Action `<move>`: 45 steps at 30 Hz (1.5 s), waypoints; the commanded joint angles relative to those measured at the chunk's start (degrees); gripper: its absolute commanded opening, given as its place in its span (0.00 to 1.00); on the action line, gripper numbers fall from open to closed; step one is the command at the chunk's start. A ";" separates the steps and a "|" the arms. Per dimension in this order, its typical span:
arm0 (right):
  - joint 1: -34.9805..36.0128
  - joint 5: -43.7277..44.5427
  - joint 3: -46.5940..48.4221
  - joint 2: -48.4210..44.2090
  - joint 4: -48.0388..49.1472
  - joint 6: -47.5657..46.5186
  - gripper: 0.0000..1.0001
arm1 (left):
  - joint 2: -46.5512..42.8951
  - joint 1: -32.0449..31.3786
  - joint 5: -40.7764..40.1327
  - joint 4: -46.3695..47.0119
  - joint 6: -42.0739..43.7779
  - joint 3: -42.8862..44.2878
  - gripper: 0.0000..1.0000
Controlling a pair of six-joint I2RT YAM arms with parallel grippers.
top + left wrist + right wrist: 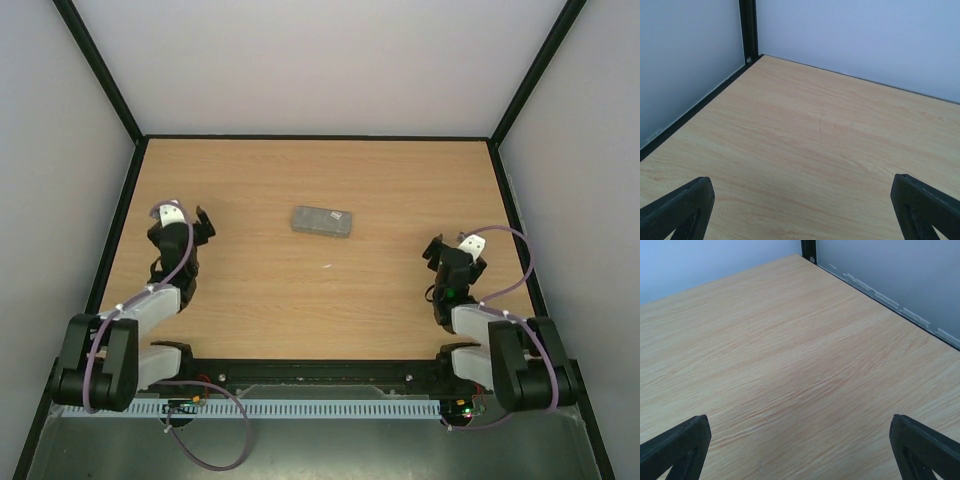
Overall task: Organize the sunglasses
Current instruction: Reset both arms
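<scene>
The sunglasses are out of view in every frame. A closed grey rectangular case (322, 222) lies at the middle of the wooden table (320, 300), a little toward the back. My left gripper (203, 222) is open and empty at the left side, well left of the case. In the left wrist view its fingers (677, 210) stand wide apart over bare wood. My right gripper (434, 250) is open and empty at the right side, right of the case. In the right wrist view its fingers (927, 447) are also wide apart over bare wood.
Black frame posts and pale walls close in the table on the left (747, 27), right (809, 249) and back. A tiny pale speck (326, 266) lies on the wood in front of the case.
</scene>
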 commanded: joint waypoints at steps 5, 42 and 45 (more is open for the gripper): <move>-0.84 2.26 3.41 14.48 20.65 -3.90 0.98 | 11.32 1.16 2.70 22.69 6.34 -3.82 1.00; -0.59 -7.32 2.88 21.61 29.12 -9.29 0.99 | 19.47 6.21 9.06 43.61 7.48 -10.10 0.99; -0.65 -7.63 3.47 21.85 28.29 -9.40 0.99 | 19.70 5.79 8.22 43.17 7.76 -9.69 0.99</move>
